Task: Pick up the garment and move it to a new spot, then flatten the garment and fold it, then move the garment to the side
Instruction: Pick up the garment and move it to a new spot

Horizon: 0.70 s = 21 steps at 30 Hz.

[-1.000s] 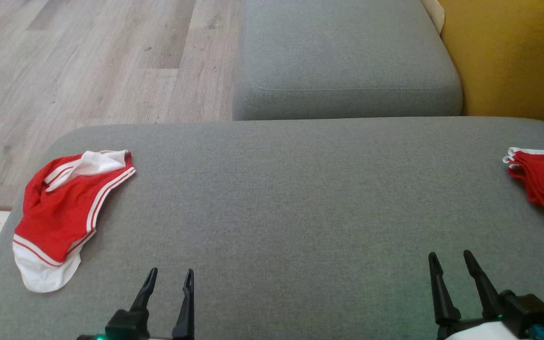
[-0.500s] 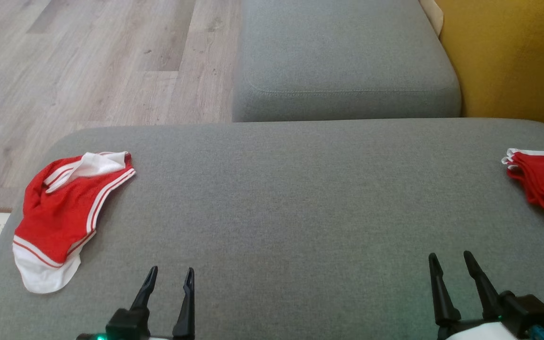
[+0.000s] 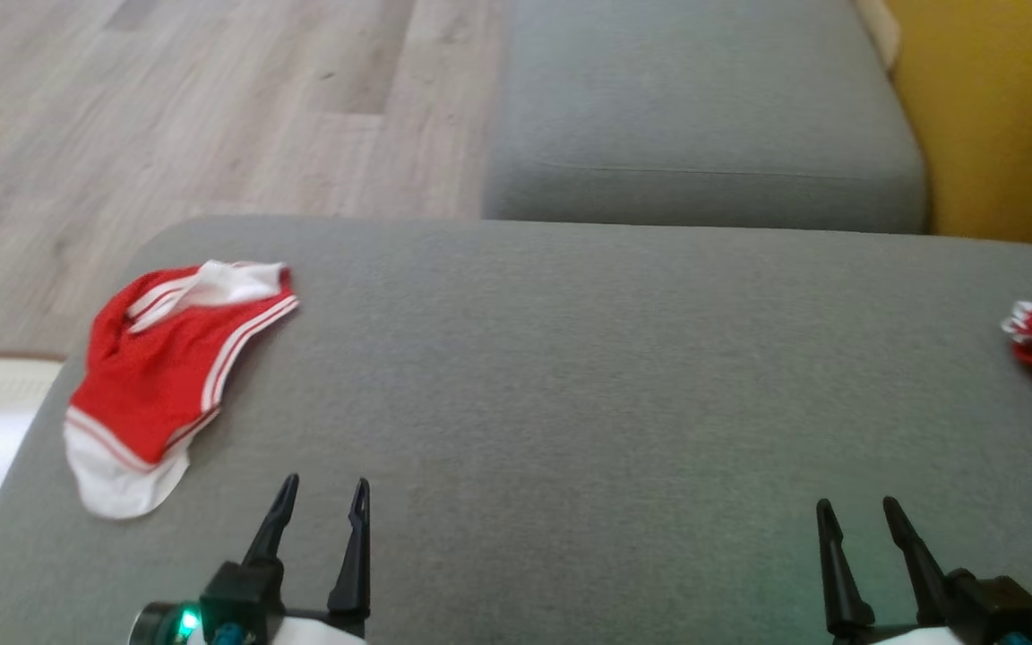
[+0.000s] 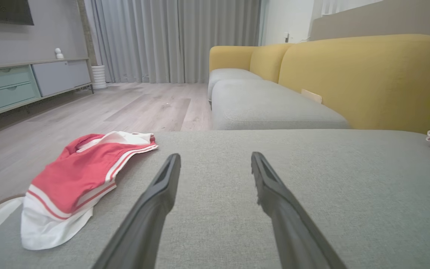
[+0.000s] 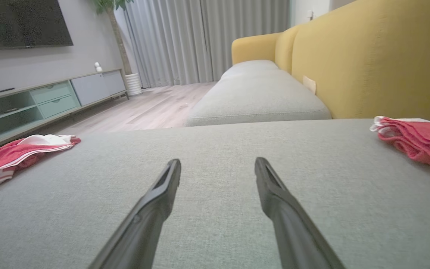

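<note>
Garment lies untouched (far left) while left pincer and right pincer gape empty.

You are looking at a left gripper that is wearing two long black fingers. Each is tapering to a slim point and widening toward a boxy black block behind them. Just behind that block a round green light is glowing beside a teal fitting, and a white shell is showing. Your right gripper is carrying the same dark tapered pair on its own black housing. Up close, the fingers are looking matte charcoal, with a shallow groove running along each inner face near the tip.
</note>
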{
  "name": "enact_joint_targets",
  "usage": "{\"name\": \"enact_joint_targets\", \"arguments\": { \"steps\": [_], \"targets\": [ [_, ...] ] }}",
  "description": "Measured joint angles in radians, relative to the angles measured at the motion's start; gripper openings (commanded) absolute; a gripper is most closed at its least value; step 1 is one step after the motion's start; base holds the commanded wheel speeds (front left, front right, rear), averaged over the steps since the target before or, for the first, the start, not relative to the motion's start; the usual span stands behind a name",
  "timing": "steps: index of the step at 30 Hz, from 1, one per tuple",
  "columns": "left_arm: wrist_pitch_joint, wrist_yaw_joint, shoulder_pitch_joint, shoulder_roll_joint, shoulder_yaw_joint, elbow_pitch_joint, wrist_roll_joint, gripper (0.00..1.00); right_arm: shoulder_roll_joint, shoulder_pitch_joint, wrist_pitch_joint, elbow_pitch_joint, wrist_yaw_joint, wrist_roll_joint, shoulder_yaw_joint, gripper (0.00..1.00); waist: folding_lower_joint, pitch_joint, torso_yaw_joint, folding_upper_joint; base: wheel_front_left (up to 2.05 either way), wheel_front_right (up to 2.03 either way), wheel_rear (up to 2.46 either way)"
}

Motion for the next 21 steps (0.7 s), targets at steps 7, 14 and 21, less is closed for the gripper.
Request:
{"name": "enact_joint_targets", "arguments": {
  "steps": [7,14,21],
  "targets": [
    [0.000,-0.001,-0.014,0.002,0.026,-0.009,0.009,1.00,0.007,-0.001,0.000,0.000,0.000,0.000,0.025,1.00,0.0000,0.022,0.096,0.0000,0.00,0.00,0.00],
    [0.000,-0.001,-0.015,0.007,0.058,-0.018,0.018,1.00,0.009,-0.012,0.000,0.000,0.000,0.001,0.027,1.00,0.0000,0.046,0.205,0.0000,0.00,0.00,0.00],
    [0.000,0.002,-0.029,0.007,0.080,-0.040,0.026,1.00,0.009,-0.043,0.000,-0.001,0.000,0.019,0.046,1.00,0.0000,0.082,0.292,0.0000,0.00,0.00,0.00]
  ]
}}
